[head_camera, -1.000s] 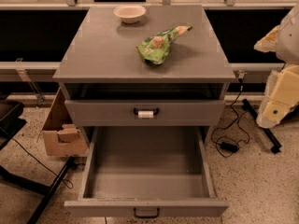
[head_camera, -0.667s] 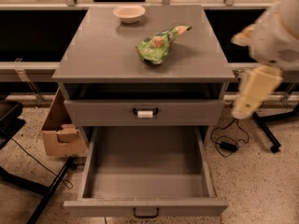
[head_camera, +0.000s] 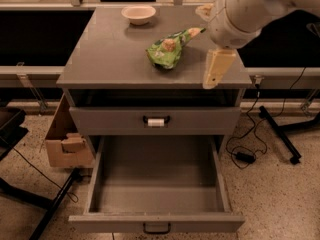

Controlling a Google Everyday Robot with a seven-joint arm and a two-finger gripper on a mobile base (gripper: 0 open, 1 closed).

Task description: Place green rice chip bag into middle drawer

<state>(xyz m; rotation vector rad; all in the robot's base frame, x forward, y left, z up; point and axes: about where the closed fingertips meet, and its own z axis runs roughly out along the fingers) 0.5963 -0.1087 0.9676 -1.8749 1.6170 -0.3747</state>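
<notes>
Glossy foil bag (head_camera: pixel 167 51); matt metal drawer (head_camera: pixel 157 176); smooth plastic hand (head_camera: pixel 212 79) at cabinet's (head_camera: pixel 107 49) right edge.

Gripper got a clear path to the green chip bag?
Probably yes: the gripper hangs at the right edge of the cabinet top, beside the green rice chip bag, nothing between them; the bowl sits well behind.

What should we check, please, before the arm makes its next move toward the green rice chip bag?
1. Middle drawer pulled open, nothing visible inside: ok.
2. Green rice chip bag lying free on the cabinet top: ok.
3. Gripper over the bag: not ok; it hangs to the bag's right, apart from it, near the top's right edge.
4. Cream bowl apart from the bag, at the back: ok.
5. Drawer front above shut: ok.
</notes>
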